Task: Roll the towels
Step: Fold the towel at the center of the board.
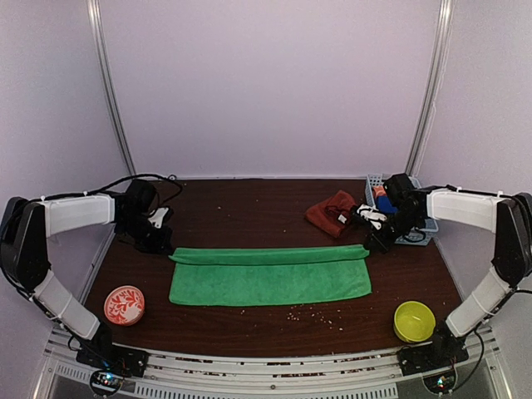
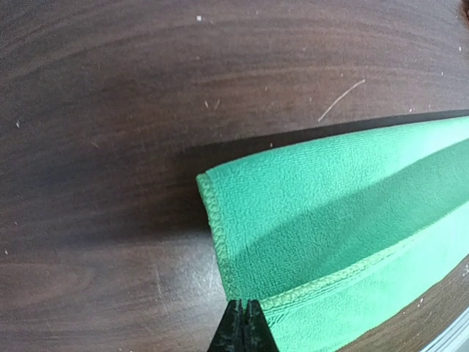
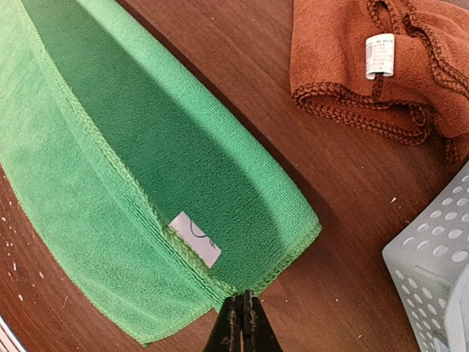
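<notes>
Now I see the left gripper (image 2: pixel 242 323) and right gripper (image 3: pixel 240 317) both closed tight at the green towel's (image 1: pixel 270 284) folded far corners.

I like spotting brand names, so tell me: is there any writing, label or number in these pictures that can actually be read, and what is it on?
No text here can be read.
Care tag on the rust-red towel: printed lines, too small to read.
Small tag on the green towel: a faint dark mark, not legible.
Red bowl, yellow bowl, basket: no writing seen.
</notes>
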Robot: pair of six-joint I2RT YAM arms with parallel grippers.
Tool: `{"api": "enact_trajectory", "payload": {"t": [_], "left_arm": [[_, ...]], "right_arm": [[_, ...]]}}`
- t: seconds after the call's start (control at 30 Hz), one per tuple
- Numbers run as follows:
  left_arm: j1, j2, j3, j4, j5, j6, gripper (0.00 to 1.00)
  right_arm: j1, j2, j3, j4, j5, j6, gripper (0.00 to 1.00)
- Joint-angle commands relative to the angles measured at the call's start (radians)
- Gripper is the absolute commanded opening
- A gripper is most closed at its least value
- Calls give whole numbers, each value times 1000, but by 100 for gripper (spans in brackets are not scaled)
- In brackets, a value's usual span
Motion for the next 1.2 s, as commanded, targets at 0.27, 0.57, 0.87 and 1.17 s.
{"api": "enact_trajectory", "payload": {"t": [0.27, 0.57, 0.87, 1.17], "left_arm": [[8, -34, -54, -73, 20, 16, 0], [7, -48, -43, -130, 2, 21, 0], [-29, -74, -53, -139, 70, 27, 0], [-56, -62, -62, -174, 56, 27, 0]], "right_arm": [[-2, -80, -66, -79, -97, -136, 0], [-1, -77, -92, -146, -110, -244, 0], [4, -86, -83, -219, -119, -335, 0], [6, -85, -102, -241, -121, -364, 0]]}}
